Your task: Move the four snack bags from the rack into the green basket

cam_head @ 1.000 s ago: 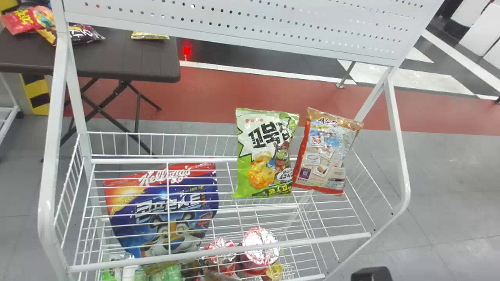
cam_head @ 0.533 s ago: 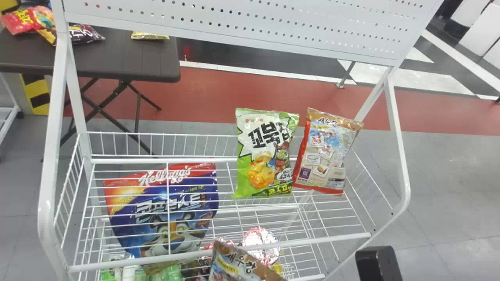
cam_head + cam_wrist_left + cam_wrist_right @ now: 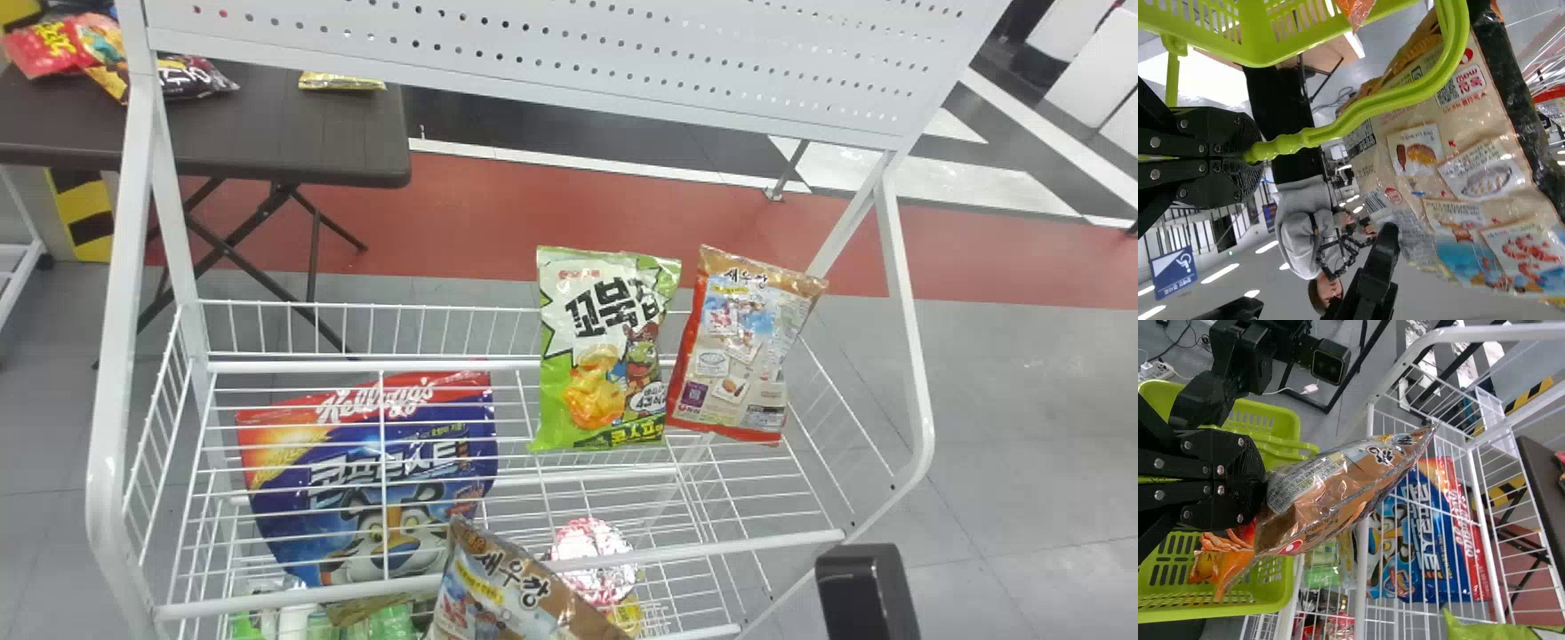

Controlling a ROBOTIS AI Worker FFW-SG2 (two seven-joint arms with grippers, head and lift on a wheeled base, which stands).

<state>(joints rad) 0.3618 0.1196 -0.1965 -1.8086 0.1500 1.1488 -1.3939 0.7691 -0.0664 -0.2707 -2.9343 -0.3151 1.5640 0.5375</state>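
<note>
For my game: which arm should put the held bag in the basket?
Probably right: the right gripper holds the snack bag near the green basket, while the left gripper holds its handle.

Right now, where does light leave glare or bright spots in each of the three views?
Head view: glare whitens parts of a round foil lid, with a faint sheen on the grey floor; left wrist view: ceiling lights show as bright white strips; right wrist view: glossy highlights on the crinkled snack bag in the right gripper.
</note>
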